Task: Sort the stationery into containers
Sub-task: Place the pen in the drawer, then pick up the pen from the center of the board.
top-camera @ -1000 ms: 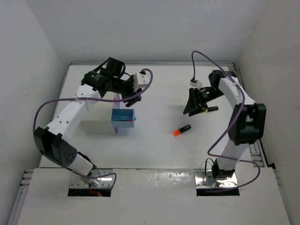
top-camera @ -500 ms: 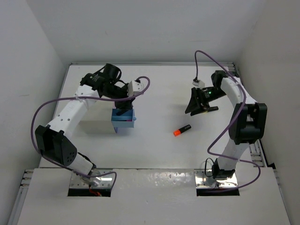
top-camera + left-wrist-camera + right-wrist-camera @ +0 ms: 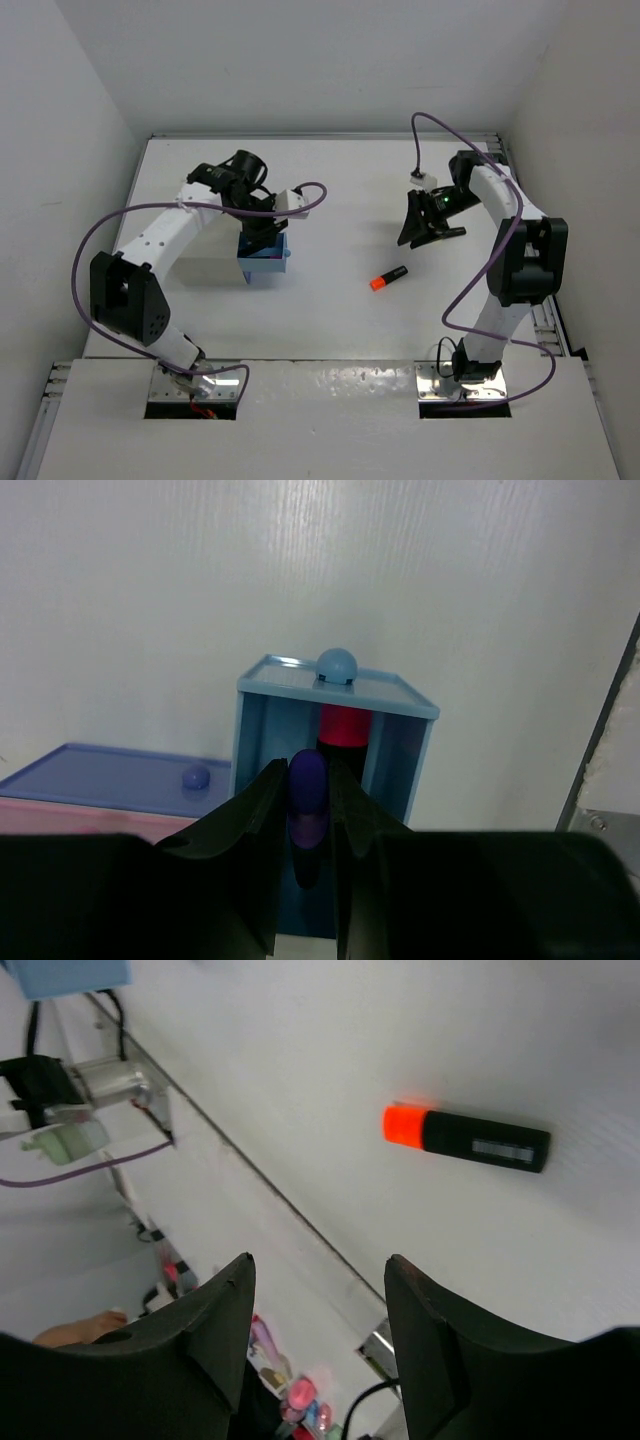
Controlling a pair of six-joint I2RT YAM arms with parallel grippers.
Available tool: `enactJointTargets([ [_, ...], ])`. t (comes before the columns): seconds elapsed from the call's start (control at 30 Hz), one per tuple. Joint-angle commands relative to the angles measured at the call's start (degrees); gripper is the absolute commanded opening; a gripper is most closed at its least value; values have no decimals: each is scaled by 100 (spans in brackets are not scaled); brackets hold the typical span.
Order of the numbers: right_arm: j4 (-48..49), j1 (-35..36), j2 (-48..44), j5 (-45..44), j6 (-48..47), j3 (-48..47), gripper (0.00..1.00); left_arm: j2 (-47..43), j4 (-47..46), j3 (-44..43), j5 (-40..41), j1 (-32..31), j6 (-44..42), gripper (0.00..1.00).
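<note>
My left gripper (image 3: pixel 264 236) is shut on a purple-capped highlighter (image 3: pixel 307 788) and holds it over the open light blue drawer (image 3: pixel 262 260). In the left wrist view the drawer (image 3: pixel 262 715) has a round blue knob (image 3: pixel 336 666), and a pink-capped highlighter (image 3: pixel 343 725) lies inside it. An orange-capped black highlighter (image 3: pixel 389 278) lies on the table and also shows in the right wrist view (image 3: pixel 466 1137). My right gripper (image 3: pixel 418 228) is open and empty above the table at the right, with its fingers (image 3: pixel 225 1310) wide apart. A dark highlighter (image 3: pixel 451 232) lies just beside it.
The white cabinet (image 3: pixel 205 268) stands left of the blue drawer. A shut bluish drawer front with a knob (image 3: pixel 110 773) sits below a pink one (image 3: pixel 90 815). White walls enclose the table on three sides. Purple cables loop off both arms.
My left gripper has swung left and down from beside the drawer to over its opening, carrying the purple highlighter. The right gripper has shifted only slightly.
</note>
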State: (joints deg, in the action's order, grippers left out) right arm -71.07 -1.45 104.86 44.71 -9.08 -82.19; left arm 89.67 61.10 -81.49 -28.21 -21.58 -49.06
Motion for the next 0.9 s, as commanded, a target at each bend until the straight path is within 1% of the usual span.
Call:
enactJointTargets([
  [0.0,268,66,-264,-594,-261,19,54,-2,-63,19,376,-118,-157,14],
  [0.1,418,93,-360,-1051,-427,115,54,7,-81,19,570,-188,-157,15],
  [0.13,462,301,-378,-1226,-523,151,54,16,-63,28,649,-197,-200,17],
  [0.23,506,443,-440,-1534,-787,247,54,-11,-2,-16,615,-188,-236,37],
  [0.27,506,479,-449,-1605,-866,282,54,-46,-2,-50,597,-171,-236,47],
  [0.37,576,628,-554,-1789,-1341,545,54,-133,-2,-121,352,-101,-218,66],
  [0.53,1032,918,-905,-2202,-2184,1108,53,-458,-72,-437,-325,-30,-131,69],
  [0.67,1192,1199,-950,-2326,-2870,1249,52,-714,-274,-560,-870,-4,36,70],
  [0.77,1262,1498,-888,-2440,-3204,1232,51,-880,-458,-640,-1283,49,326,70],
  [0.87,1507,2024,-879,-2703,-3442,1311,50,-960,-712,-745,-1774,119,799,70],
])
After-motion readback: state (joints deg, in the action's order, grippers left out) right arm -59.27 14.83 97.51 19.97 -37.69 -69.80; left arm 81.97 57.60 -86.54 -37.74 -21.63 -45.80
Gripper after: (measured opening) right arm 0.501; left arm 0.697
